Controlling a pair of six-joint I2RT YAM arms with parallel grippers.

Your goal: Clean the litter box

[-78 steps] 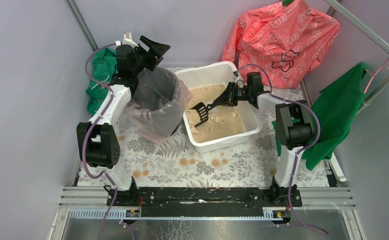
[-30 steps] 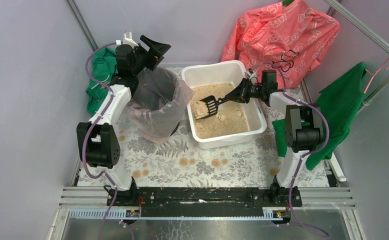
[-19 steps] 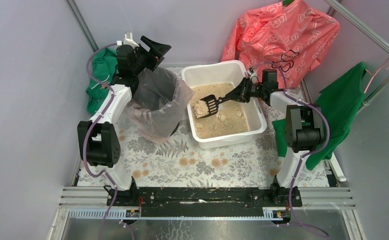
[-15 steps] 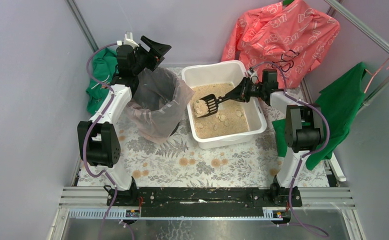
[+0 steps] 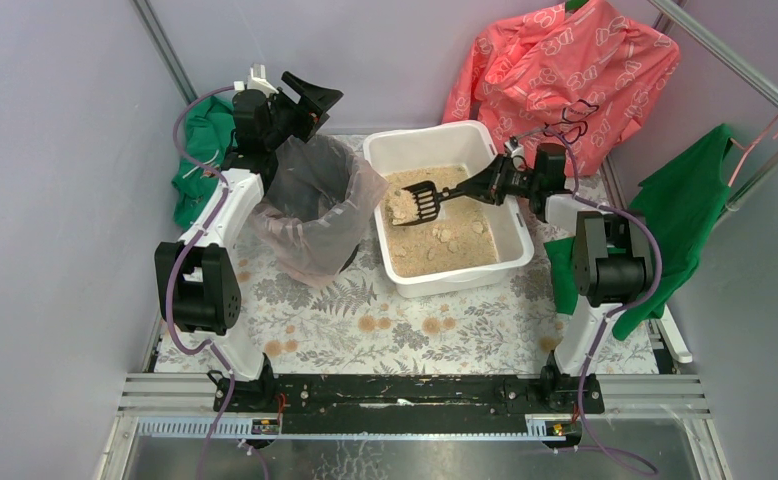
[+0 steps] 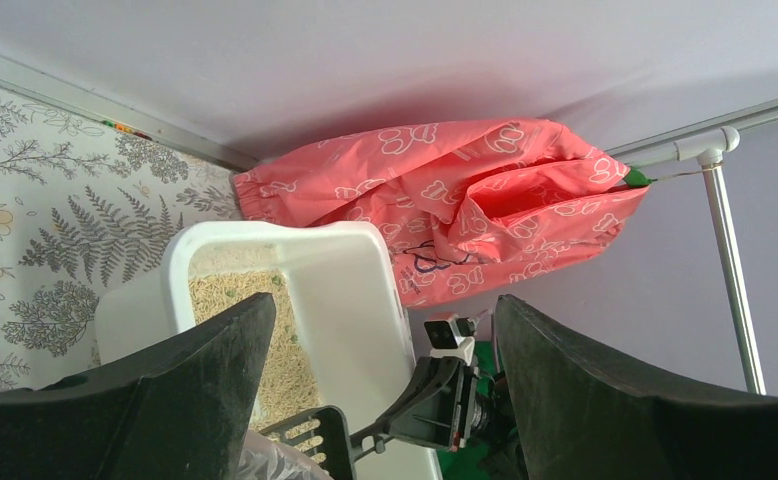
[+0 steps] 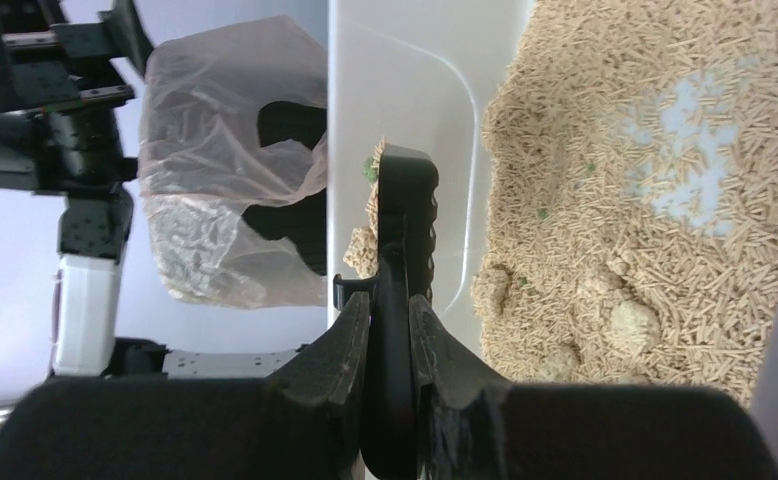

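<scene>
Right hand (image 5: 502, 183) has drawn back toward the right rim and risen since the earlier view, when it worked low in the near half of the litter. It is pressed together on the black handle of the slotted scoop (image 5: 420, 203); the wrist view shows that handle edge-on, pinched between the two pads. The scoop's head now hangs above the far-left part of the litter box (image 5: 435, 283), close to its left wall, and carries a pale clump (image 5: 401, 208) with some loose granules. The litter box stands on the floral counter (image 5: 365, 330), toward the rear middle, with the black bag-lined bin (image 5: 310, 205) just beside it on the left. Further lumps (image 5: 445, 236) lie in the near half of the tan litter, so the job is judged to be at an early stage. The left hand (image 5: 310, 97) is spread wide and holds nothing, poised over the far rim of the bin; whether it touches the bag cannot be told. Step in hand, as judged: carrying a loaded scoop from box to bin. The next move calls for keeping the head level while it crosses the left wall, then tipping only once it is squarely over the bag's mouth, lest the clump drop onto the counter between the two.
</scene>
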